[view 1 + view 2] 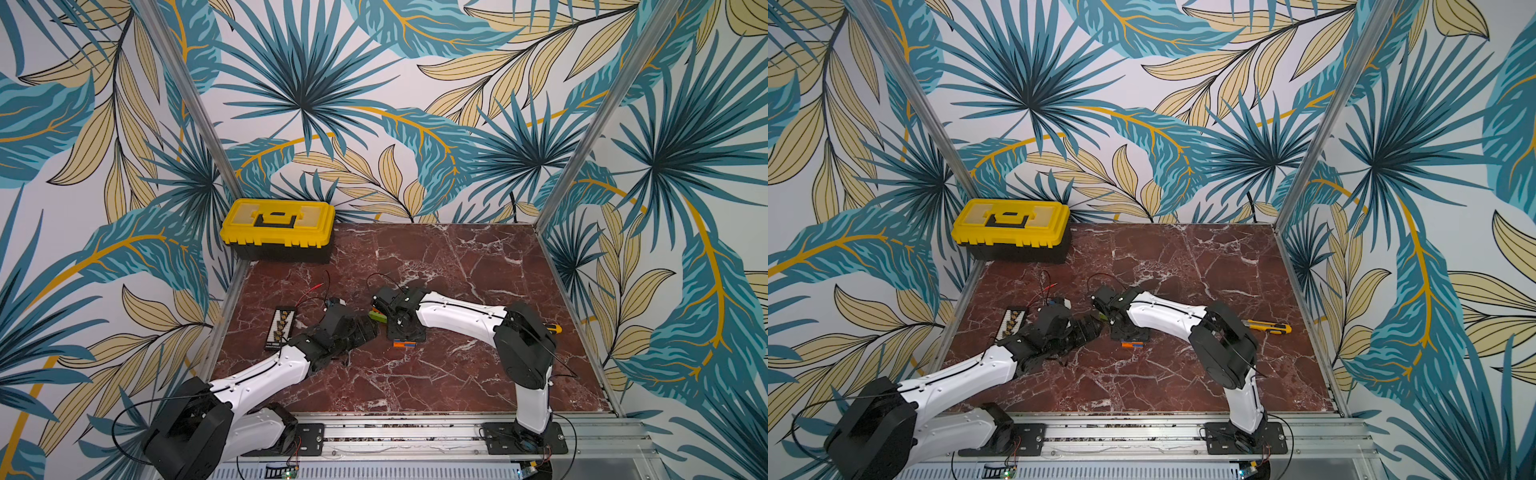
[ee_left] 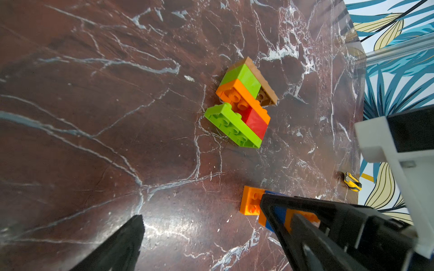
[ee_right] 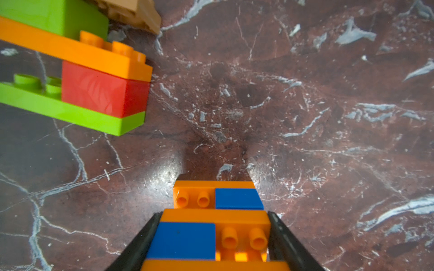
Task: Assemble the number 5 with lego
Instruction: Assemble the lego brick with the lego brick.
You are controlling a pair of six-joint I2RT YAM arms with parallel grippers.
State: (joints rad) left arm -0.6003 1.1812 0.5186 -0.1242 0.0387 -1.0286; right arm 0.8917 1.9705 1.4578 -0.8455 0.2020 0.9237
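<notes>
right tool (image 3: 215, 217) gripping orange-blue cluster (image 3: 237, 199), left tool (image 2: 200, 207) spread wide

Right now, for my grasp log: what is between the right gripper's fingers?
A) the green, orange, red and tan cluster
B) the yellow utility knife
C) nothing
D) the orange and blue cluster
D: in the right wrist view the right gripper has a finger on each side of the orange and blue cluster.

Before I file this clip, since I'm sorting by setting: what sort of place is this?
Probably a robot test cell, not a home: a left arm and right arm mounted on an aluminium rail, a marble-pattern tabletop boxed in by leaf-print walls, and a yellow toolbox as a prop.
</notes>
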